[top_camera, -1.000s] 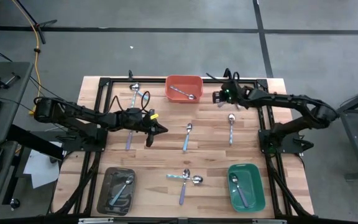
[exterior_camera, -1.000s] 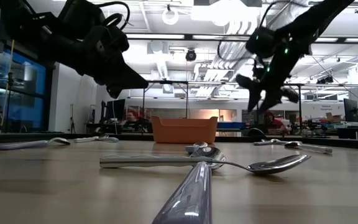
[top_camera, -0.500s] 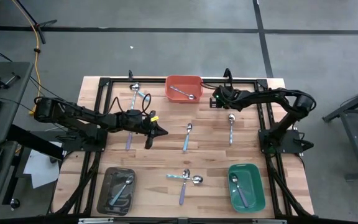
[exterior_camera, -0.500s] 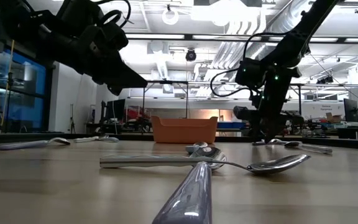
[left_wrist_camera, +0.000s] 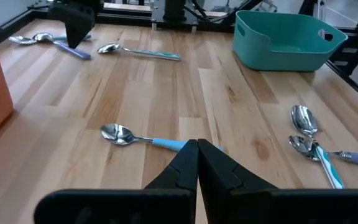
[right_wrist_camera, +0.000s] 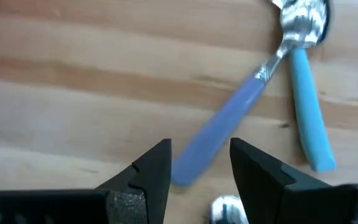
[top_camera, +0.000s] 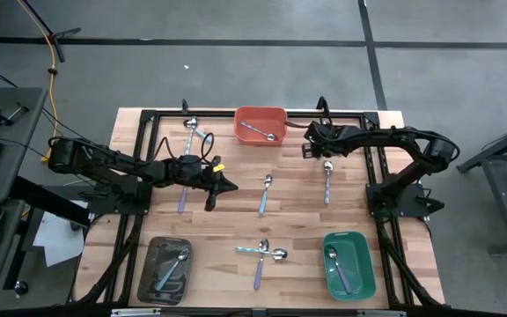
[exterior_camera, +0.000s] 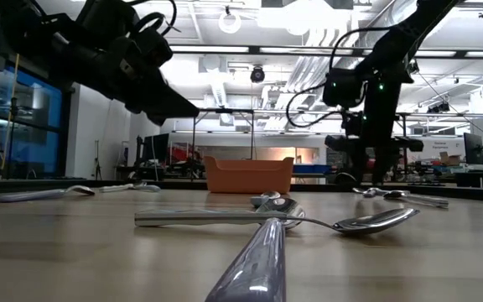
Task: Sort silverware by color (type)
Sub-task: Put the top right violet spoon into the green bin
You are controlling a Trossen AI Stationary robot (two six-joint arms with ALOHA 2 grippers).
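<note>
My right gripper (right_wrist_camera: pixel 197 168) is open and points down near the table's far right (top_camera: pixel 310 146). Its fingers stand on either side of the free end of a lavender-handled spoon (right_wrist_camera: pixel 229 118), with no touch visible. That spoon's bowl lies by the bowl of a light-blue-handled spoon (right_wrist_camera: pixel 306 118). My arm hides both in the high view. My left gripper (top_camera: pixel 228 185) is shut and empty, hovering over the table's middle. A blue-handled spoon (left_wrist_camera: pixel 126 135) lies flat just beyond it. Another spoon (top_camera: pixel 327 176) lies near the right gripper.
An orange bin (top_camera: pixel 275 115) at the far edge, a grey tray (top_camera: pixel 150 264) near left and a teal bin (top_camera: pixel 363 264) near right each hold a spoon. Loose spoons (top_camera: pixel 183 198) lie crossed at the near middle (top_camera: pixel 262 254), at far left (top_camera: pixel 190 128) and beside the left arm.
My right gripper has come down from well above the table to just over it at the far right, turning until its fingers point steeply down. The arm's elbow has folded in. No spoon has moved.
</note>
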